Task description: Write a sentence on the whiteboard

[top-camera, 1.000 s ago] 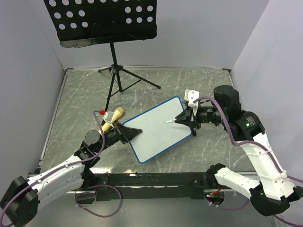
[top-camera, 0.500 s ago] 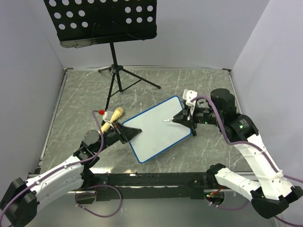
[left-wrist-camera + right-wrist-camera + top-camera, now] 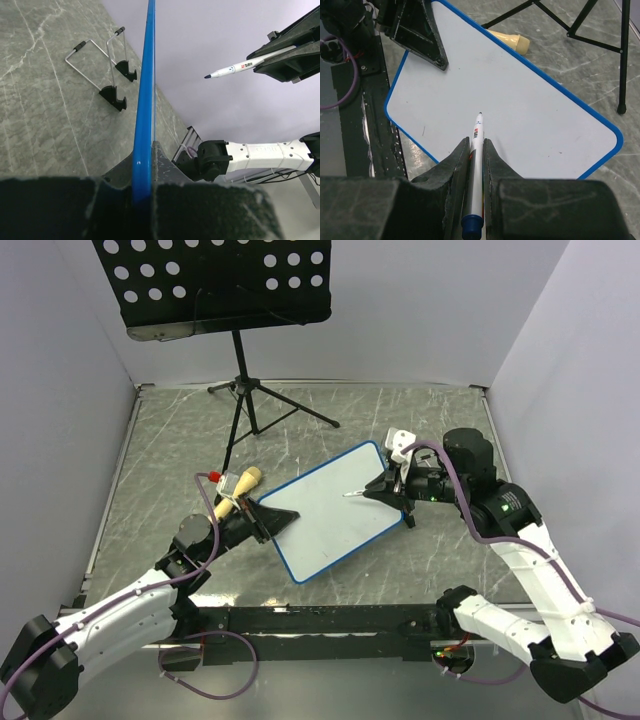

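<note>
Marker poised: the right hand (image 3: 471,150), clenched on a marker (image 3: 478,129), aims the uncapped tip over the blank whiteboard (image 3: 520,95). Across from it, the left hand (image 3: 266,521) pinches the board's blue frame at the corner nearest its own arm. No writing shows on the white face. In the left wrist view the tip hangs apart from the board, so the first stroke appears not yet begun. To do it well, the right hand likely needs to lower the tip until it just meets the surface, press lightly, and begin near one end so that two lines fit. The left hand should grip firmly so the board cannot tilt in the air. The board lies ahead of and below the right hand's fingertips, its middle beneath the tip.
</note>
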You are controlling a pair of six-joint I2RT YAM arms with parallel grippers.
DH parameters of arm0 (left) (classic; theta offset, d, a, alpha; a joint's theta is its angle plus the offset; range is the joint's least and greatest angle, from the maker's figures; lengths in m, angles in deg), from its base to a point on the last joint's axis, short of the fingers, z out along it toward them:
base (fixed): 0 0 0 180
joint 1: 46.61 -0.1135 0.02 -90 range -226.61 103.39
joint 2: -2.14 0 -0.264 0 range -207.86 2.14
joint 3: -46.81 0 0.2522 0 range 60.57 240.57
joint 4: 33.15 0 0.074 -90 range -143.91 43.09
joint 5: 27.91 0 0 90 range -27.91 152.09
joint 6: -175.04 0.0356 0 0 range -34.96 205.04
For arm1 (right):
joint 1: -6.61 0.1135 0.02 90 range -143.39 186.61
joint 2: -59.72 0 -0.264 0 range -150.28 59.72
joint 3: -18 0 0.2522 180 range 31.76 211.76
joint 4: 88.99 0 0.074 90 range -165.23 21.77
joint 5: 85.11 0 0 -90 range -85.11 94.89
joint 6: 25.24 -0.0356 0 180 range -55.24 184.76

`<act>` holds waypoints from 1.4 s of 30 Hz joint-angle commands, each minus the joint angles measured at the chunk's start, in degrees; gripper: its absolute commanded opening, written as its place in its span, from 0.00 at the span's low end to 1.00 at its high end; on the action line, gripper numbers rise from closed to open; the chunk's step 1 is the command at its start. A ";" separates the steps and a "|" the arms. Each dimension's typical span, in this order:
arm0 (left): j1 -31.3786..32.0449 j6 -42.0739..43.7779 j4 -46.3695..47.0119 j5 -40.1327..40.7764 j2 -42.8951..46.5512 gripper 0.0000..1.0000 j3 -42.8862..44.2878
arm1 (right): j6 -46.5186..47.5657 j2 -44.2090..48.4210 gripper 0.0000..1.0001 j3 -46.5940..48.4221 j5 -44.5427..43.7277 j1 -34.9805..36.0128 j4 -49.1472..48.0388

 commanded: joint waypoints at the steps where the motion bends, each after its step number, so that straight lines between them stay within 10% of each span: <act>1: -0.13 -0.46 7.34 1.41 1.83 0.01 4.63 | -0.89 -0.73 0.00 2.17 1.63 -1.23 -1.23; 42: 0.57 -3.89 14.19 2.73 -2.92 0.01 4.55 | -1.68 -1.52 0.00 3.32 5.23 -2.72 -2.02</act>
